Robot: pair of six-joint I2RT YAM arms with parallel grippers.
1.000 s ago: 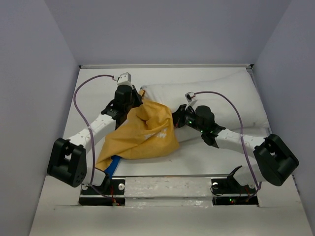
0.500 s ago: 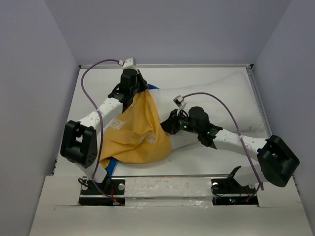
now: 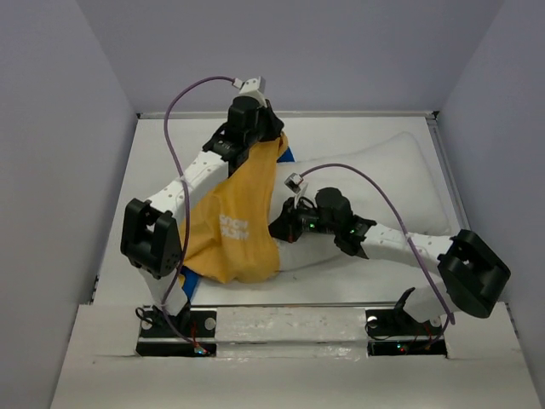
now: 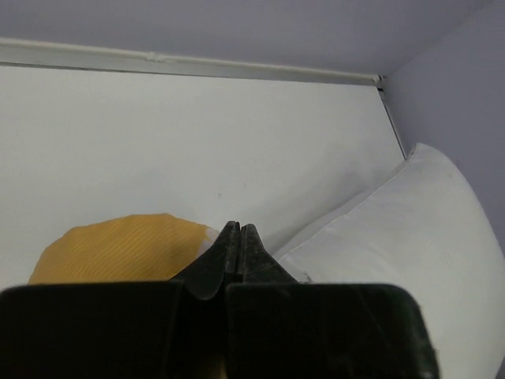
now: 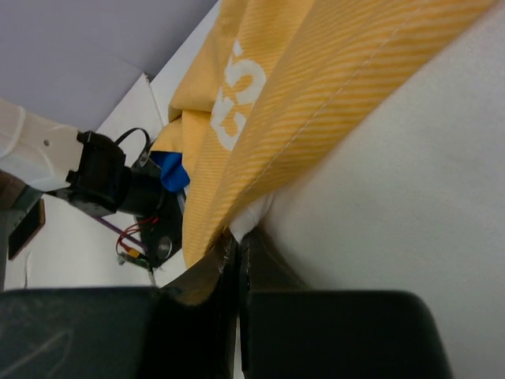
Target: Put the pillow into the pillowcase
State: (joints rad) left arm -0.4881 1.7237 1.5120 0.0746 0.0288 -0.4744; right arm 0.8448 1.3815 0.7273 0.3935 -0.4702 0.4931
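White table (image 3: 166, 149), pillow (image 3: 400, 175) lying across the right, one end poking into the pillowcase (image 3: 243, 226). Its edge is clamped tight by left claw (image 3: 271, 143) and right claw (image 3: 279, 227). I'd pull evenly, rightward along the pillow.

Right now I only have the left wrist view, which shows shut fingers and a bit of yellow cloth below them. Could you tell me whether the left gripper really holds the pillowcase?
Observer: Yes. Seen from above, the pillowcase is stretched from the left gripper, up near the far edge, down toward the near edge.
Operator: Thank you. And the other arm?
Observer: The right gripper is shut on the pillowcase's yellow hem, right against the pillow.
Operator: Is the pillow covered yet?
Observer: Only its near left end seems covered. Most of it lies bare toward the far right.
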